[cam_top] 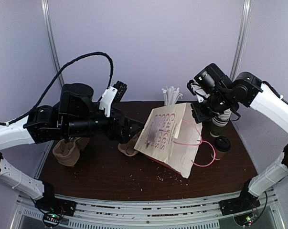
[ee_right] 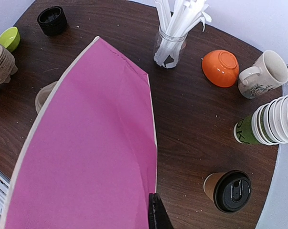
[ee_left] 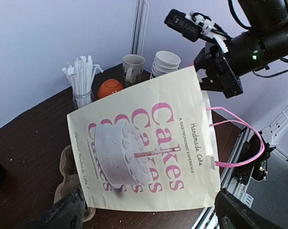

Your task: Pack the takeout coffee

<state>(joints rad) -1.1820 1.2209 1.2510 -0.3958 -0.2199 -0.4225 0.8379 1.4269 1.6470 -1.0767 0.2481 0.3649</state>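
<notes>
Nearest, at the lower right of the top view, the takeout coffee (cam_top: 222, 147) is seen standing upright on the dark table (cam_top: 110, 179) with its black dome lid on. It is outside the paper bag (cam_top: 170, 136), just beside the bag's pink handle loops, and is gripped by nothing. The bag is held tilted at the centre of the frame, its printed side turned to the left and its opening to the right, and its pink outside fills the lower left of the right wrist view. The upper corner of the bag's rim is pinched by the right gripper (cam_top: 199, 113), whose jaws are closed tight on the paper. At centre left the left gripper (cam_top: 131, 128) is pointed at the printed side of the bag, its jaws spread wide with nothing held between them. Brown cardboard cup carriers (cam_top: 69, 150) are seen beneath the left arm. Farther back, a stack of paper cups (cam_top: 220, 121) is placed just behind the coffee. A jar of straws (cam_top: 171, 95) is set at the far edge, and an orange bowl (ee_right: 220, 68) and a beige mug (ee_right: 261, 74) are shown at the upper right of the right wrist view.
</notes>
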